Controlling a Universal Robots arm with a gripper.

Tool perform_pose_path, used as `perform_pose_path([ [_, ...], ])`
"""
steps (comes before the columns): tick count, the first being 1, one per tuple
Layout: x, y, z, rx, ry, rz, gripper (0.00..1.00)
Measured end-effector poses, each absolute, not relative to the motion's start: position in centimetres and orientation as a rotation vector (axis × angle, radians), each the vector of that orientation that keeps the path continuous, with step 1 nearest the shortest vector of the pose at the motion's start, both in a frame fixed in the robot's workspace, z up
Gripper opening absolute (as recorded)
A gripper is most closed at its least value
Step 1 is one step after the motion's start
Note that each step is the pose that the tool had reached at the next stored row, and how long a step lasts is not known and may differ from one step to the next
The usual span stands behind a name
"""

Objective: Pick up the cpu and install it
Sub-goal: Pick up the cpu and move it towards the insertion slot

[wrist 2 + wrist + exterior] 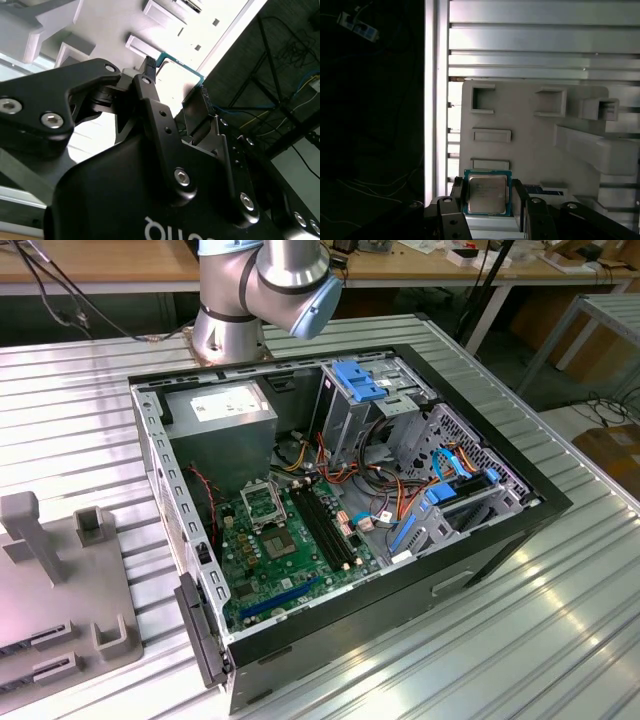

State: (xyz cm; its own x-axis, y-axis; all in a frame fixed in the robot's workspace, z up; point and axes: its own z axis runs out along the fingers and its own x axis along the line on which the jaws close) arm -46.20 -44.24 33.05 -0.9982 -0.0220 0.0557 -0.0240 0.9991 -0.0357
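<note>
The cpu [487,194], a small square chip with a silver-grey face and a green rim, sits between my gripper's [488,196] two black fingers, which press on its opposite edges. It hangs above a grey fixture tray [530,135] with several pockets. In the second wrist view the cpu's green edge [181,65] spans the gap between the fingertips [148,67], with my gripper [175,80] shut on it. In the exterior view the open computer case [500,530] lies on its side, showing the green motherboard [262,578] and its square metal-framed socket [266,512].
The grey fixture tray [60,580] lies at the exterior view's left on a ribbed metal table [520,640]. The arm's base [232,330] stands behind the case. Inside the case are a power supply [225,420], drive cages [370,400], cable bundles and black memory slots [325,528].
</note>
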Motion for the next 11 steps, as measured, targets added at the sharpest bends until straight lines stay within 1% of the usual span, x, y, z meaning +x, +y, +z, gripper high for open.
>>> perform_pose_path([
  [11,-46.19,-44.24,33.85,0.036,-3.081,0.055,0.47],
])
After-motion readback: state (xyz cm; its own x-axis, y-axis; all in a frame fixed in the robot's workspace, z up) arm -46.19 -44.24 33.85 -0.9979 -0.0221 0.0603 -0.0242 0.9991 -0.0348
